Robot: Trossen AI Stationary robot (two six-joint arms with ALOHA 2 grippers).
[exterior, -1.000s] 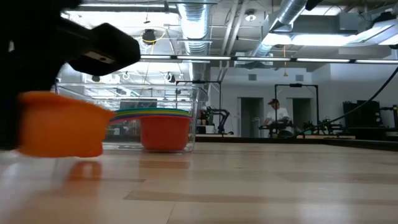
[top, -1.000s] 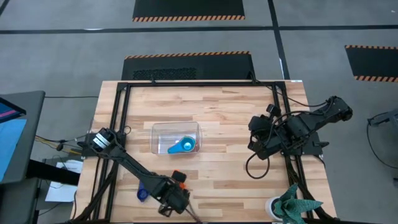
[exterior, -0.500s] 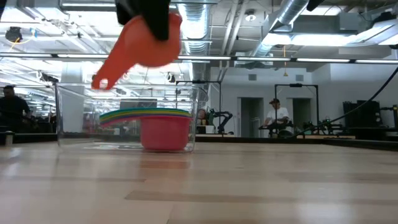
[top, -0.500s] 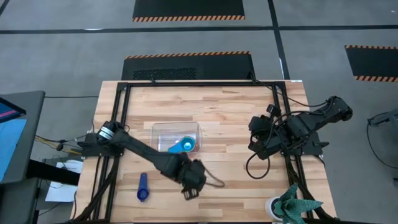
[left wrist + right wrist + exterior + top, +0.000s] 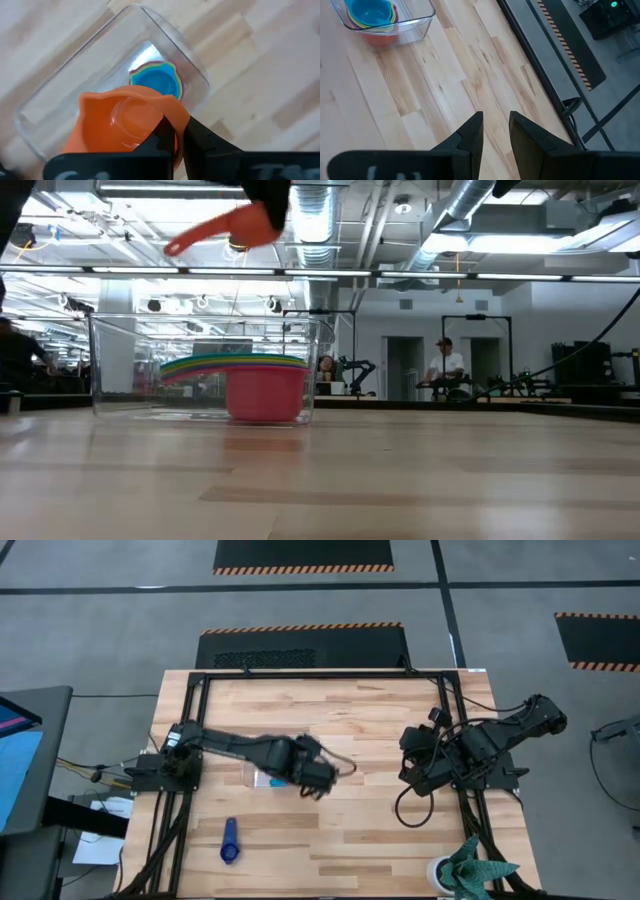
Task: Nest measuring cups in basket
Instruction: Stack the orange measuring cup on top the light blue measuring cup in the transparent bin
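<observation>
My left gripper (image 5: 316,776) is shut on the orange measuring cup (image 5: 125,122) and holds it above the clear basket (image 5: 197,75). In the low view the orange cup (image 5: 230,228) hangs high over the basket (image 5: 120,365). Several nested cups (image 5: 262,385) stand on the basket's floor, the red one at the bottom and the light blue one (image 5: 156,82) on top. The dark blue cup (image 5: 230,840) lies flat on the table near its near edge. My right gripper (image 5: 495,120) waits at the table's right side, open with a narrow gap. My left gripper pinches the orange cup's wall at the rim (image 5: 175,114), one finger (image 5: 162,137) inside the bowl and one outside. The fingers come from above. The cup is lifted clear and tilted, its handle (image 5: 180,246) pointing toward the table's left and sloping down.
The left arm (image 5: 240,748) stretches across the basket and hides most of it in the high view. A black frame (image 5: 320,677) borders the wooden table. A green plant (image 5: 470,870) stands at the near right corner. A person (image 5: 443,370) stands far off in the room.
My left gripper, shut on the orange cup, has risen from the table's near edge and swung toward the far edge, ending over the basket. The orange cup has gone from table height to well above the basket and has tipped. The dark blue cup has stayed put.
</observation>
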